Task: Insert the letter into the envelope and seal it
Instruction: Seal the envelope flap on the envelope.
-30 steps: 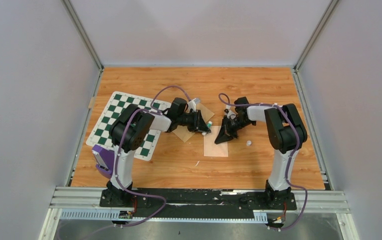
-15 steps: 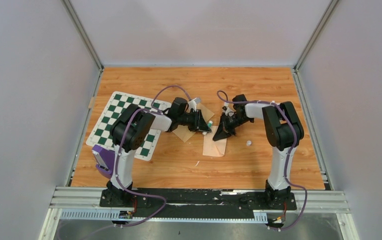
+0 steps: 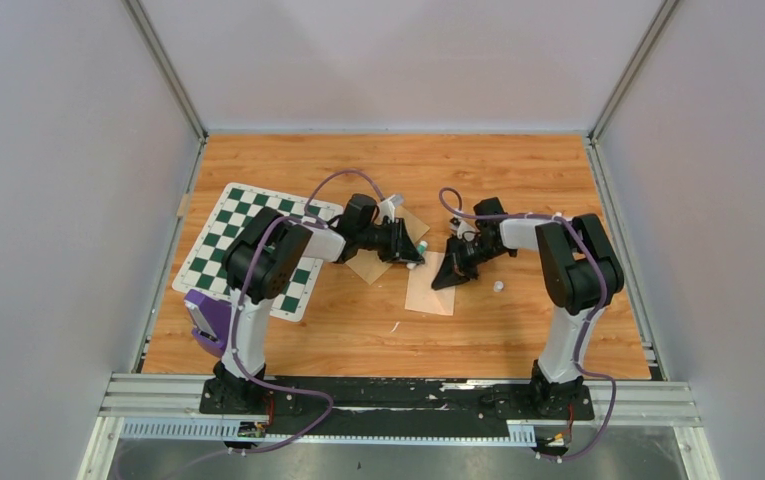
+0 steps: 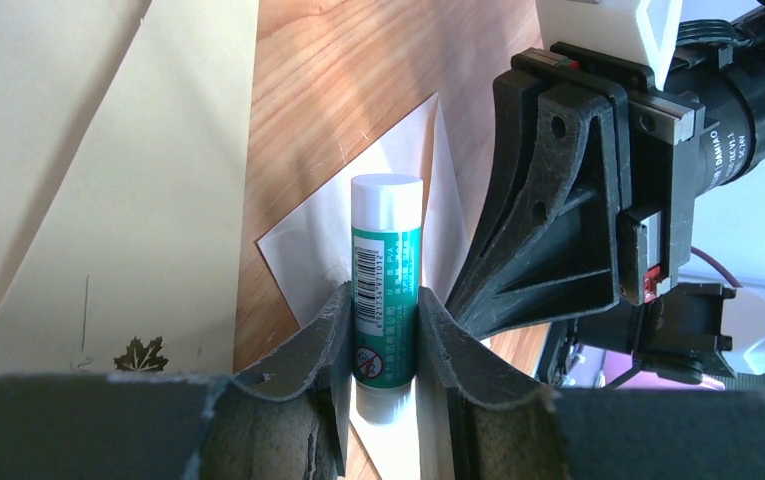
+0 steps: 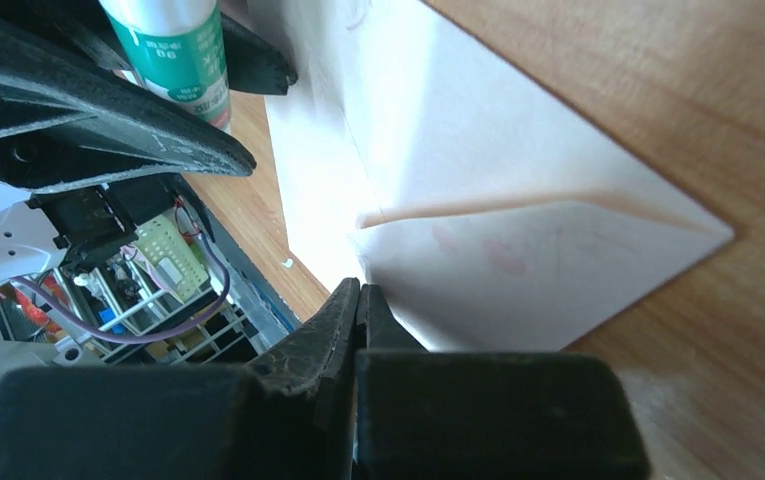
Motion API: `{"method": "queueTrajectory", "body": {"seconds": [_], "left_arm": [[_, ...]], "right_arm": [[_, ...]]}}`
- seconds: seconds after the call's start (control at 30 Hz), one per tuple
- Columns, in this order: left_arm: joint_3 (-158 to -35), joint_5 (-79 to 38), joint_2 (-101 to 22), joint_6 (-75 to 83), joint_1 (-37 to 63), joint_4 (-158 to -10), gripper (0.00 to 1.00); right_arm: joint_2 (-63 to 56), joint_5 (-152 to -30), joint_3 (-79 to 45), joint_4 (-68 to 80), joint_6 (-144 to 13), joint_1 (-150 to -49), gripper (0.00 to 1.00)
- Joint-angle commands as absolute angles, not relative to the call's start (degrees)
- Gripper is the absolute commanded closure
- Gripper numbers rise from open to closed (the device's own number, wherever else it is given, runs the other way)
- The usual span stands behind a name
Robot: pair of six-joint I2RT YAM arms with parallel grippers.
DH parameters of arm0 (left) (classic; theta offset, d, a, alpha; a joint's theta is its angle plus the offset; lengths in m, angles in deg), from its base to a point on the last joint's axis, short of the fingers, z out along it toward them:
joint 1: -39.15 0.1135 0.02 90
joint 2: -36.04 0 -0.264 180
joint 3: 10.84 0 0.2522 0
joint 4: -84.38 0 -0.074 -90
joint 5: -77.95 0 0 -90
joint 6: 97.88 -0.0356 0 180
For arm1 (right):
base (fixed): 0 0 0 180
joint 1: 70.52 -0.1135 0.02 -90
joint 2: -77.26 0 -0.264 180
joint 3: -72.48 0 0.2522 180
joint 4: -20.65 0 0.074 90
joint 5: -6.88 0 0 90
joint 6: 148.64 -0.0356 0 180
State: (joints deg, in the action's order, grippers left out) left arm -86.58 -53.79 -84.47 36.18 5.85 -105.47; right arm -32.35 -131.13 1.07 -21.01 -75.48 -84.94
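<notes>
A pale envelope (image 3: 430, 295) lies flat in the middle of the wooden table. Its white surface also shows in the left wrist view (image 4: 303, 235) and, with a crease across it, in the right wrist view (image 5: 518, 200). My left gripper (image 3: 413, 255) is shut on a green-and-white glue stick (image 4: 386, 260), held just above the envelope's far left corner with its white end pointing forward. My right gripper (image 3: 446, 280) is shut, its tips (image 5: 358, 290) at the envelope's edge. I cannot tell whether paper is pinched between them. The letter is hidden.
A cream-tan sheet (image 4: 108, 200) with a small leaf print lies under my left arm. A green-and-white chessboard mat (image 3: 228, 235) covers the table's left side. A small white cap (image 3: 499, 286) sits right of the envelope. A purple object (image 3: 205, 315) sits near the left base.
My right gripper shifted slightly left, then back right and nearer. The envelope has turned slightly and now lies tilted. My left gripper with the glue stick has stayed put.
</notes>
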Motion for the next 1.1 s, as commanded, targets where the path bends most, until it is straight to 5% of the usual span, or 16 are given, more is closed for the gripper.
{"method": "queueTrajectory", "body": {"seconds": [0.0, 0.5, 0.87, 1.07], "left_arm": [[-87.4, -51.0, -87.5, 34.7, 5.3, -102.8, 1.00], [-87.2, -50.9, -87.0, 34.5, 5.1, -102.4, 1.00], [-87.3, -50.8, -86.4, 34.0, 5.1, -102.1, 1.00], [-87.9, -50.9, -87.0, 34.3, 5.1, -102.4, 1.00]], "right_arm": [[-32.3, -132.2, 1.0, -16.8, -74.2, -84.5, 1.00], [-32.8, -118.6, -1.6, -23.5, -67.5, -85.9, 1.00], [-19.8, -132.3, -3.6, -20.8, -65.8, -84.4, 1.00], [-26.7, -130.7, -5.6, -23.4, -69.2, -84.0, 1.00]]}}
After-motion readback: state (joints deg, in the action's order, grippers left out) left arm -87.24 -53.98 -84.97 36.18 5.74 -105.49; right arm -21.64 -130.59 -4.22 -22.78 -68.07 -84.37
